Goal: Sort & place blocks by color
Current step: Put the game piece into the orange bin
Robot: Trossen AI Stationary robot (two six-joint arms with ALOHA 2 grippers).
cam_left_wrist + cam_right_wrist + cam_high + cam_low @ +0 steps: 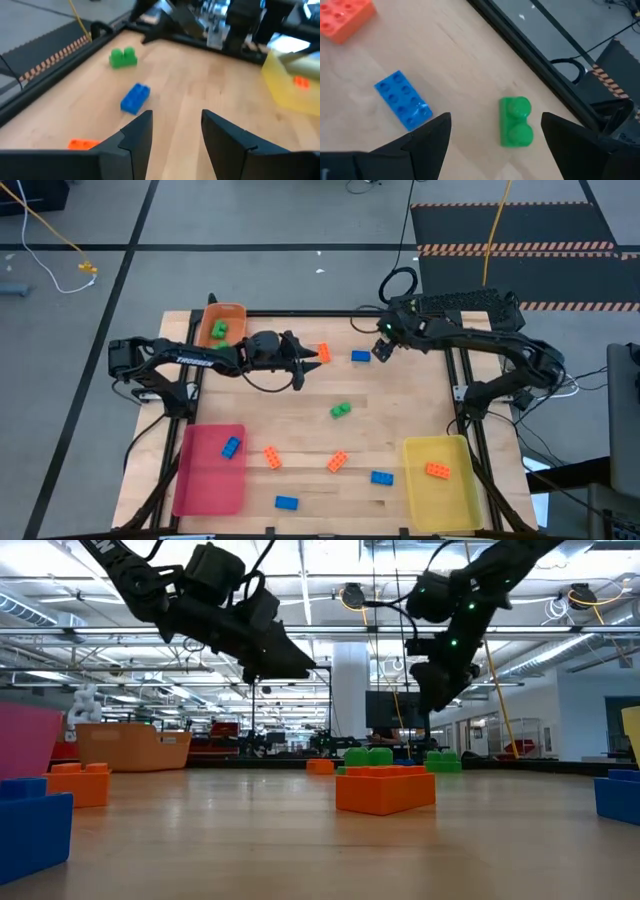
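Both arms reach inward above the bench (300, 405): left end effector (318, 356) parted and empty, right end effector (381, 350) spread wide.

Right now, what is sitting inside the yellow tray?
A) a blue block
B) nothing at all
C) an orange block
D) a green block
C: seen from above, one orange block lies in the yellow tray; the blue block is in the pink tray and the green block in the orange tray.
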